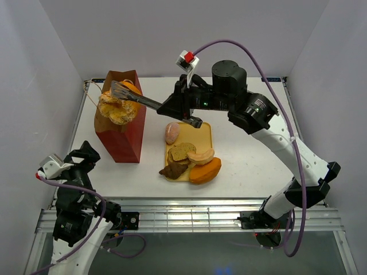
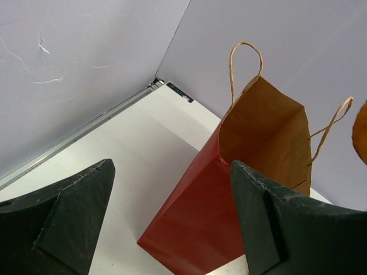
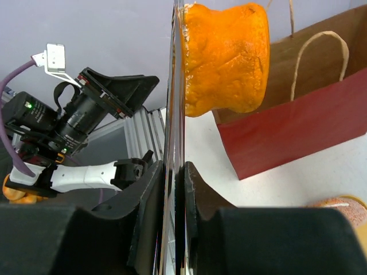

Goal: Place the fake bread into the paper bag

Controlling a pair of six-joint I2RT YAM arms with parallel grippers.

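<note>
Reddish-brown kraft paper stands at the left of the overhead view: the paper bag (image 1: 123, 137) is upright with its mouth open. In the upper left of that frame we see a golden round bun (image 1: 117, 109) pinched between the tips of the silver tongs (image 1: 140, 100). It is held up by the bag's rim, not down inside. We cannot tell whether it hangs squarely over the opening. The right gripper (image 1: 180, 107) is clenched on the tongs' handle near the centre of the frame.

Just right of the bag, a yellow tray (image 1: 207, 130) carries more fake bread: a pink oval roll (image 1: 172, 133), a speckled slice (image 1: 182, 152), a tan roll (image 1: 200, 156), a brown croissant (image 1: 174, 169) and an orange loaf (image 1: 206, 171).

At the lower left, the left gripper (image 1: 86, 156) has its jaws spread and holds nothing. It is near the bag but apart from it.
</note>
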